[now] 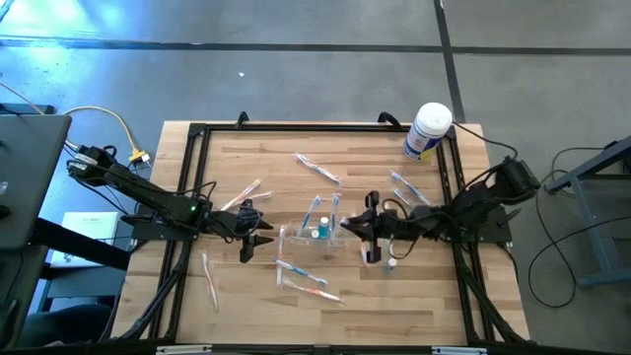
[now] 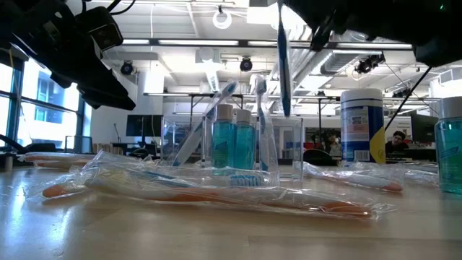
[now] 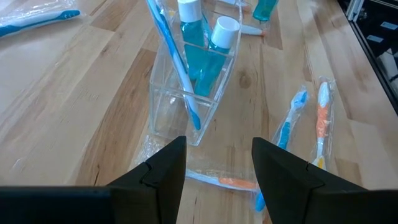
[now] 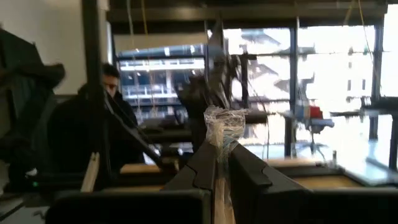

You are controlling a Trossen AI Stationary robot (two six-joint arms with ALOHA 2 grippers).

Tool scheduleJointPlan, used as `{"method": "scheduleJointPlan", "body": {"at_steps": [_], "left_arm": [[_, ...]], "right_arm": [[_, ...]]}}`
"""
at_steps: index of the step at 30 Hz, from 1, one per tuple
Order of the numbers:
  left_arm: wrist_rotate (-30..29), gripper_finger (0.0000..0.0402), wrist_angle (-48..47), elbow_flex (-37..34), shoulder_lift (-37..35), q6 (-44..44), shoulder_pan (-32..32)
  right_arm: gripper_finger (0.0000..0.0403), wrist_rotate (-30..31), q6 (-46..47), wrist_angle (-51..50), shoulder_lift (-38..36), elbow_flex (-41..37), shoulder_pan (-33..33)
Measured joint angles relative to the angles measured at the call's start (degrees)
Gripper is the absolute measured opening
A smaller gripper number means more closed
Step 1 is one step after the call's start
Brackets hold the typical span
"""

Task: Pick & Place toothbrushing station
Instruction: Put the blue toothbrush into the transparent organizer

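The toothbrushing station [image 1: 314,235] is a clear plastic holder in the middle of the table. It holds two teal bottles [image 3: 205,56] and upright toothbrushes. My left gripper [image 3: 217,149] stands open just to its left, the fingers aimed at its near end wall [image 3: 177,118] and clear of it. My right gripper [image 1: 371,229] is at the holder's right end, above the table. It is shut on a wrapped blue toothbrush [image 2: 284,65] that hangs over the holder's right end. My right gripper pinches the wrapped toothbrush between its two fingers near its upper end. The wrapper's crumpled end [image 4: 222,123] sticks up past the fingertips. The toothbrush [image 2: 285,94] hangs upright below the fingers, clear of the table.
Several wrapped toothbrushes lie around the holder, some in front of it [image 2: 216,191] and some to its right [image 3: 292,124]. A white canister with a blue label [image 1: 427,130] stands at the far right. A loose teal bottle [image 2: 451,144] stands at the right. A person [image 4: 109,81] sits beyond the table.
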Motion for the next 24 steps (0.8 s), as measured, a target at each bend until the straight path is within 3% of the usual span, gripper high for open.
{"method": "scheduleJointPlan", "body": {"at_steps": [10,24], "left_arm": [[0.01,0.0177,0.02,0.0,0.0,0.0,0.0],[0.01,0.0177,0.24,0.0,0.0,-0.42,0.0]], "right_arm": [[0.0017,1.6,3.82,-0.85,4.74,0.0,-0.66],[0.0104,1.82,4.83,-4.01,4.74,0.0,-0.83]]}}
